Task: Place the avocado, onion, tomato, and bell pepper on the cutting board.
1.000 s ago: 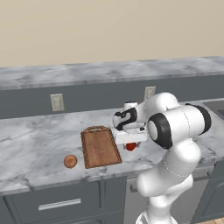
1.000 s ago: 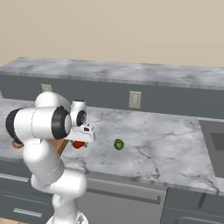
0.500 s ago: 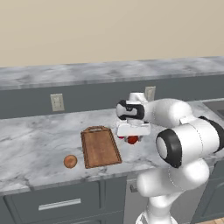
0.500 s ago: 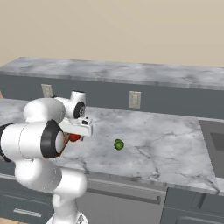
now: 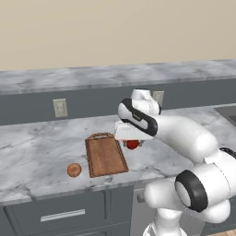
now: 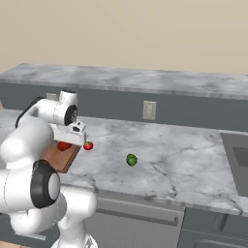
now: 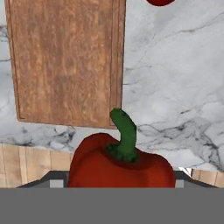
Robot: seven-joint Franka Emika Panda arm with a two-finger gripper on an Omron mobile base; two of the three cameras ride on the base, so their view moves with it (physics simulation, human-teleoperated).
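The end effector [image 5: 131, 139] hangs over the marble table [image 5: 41, 143], just beside the right long edge of the cutting board [image 5: 105, 155], and it has the bell pepper [image 7: 120, 164] between its fingers. In the hand view the deep-red pepper with its curved green stem sits right at the bottom, close against the hand, so the fingers are spread about as wide as the fruit and pressed on it; the fingertips themselves are hidden behind it. In the right base view the pepper [image 6: 64, 146] shows as a red lump under the white hand, against the far part of the board [image 6: 63, 159].

The wooden board lies flat on the table with its looped handle toward the back wall, and its surface is bare in the hand view [image 7: 65, 61]. The onion [image 5: 73, 170] rests on the table just left of the board, near its front corner, not touching it. The tomato [image 6: 88, 145], bright red with a green cap, sits on the table just right of the board and close to the hand; in the hand view only its lower rim [image 7: 160, 1] shows at the top edge. The avocado [image 6: 131, 160] lies on the table well to the right of the tomato, apart from everything else
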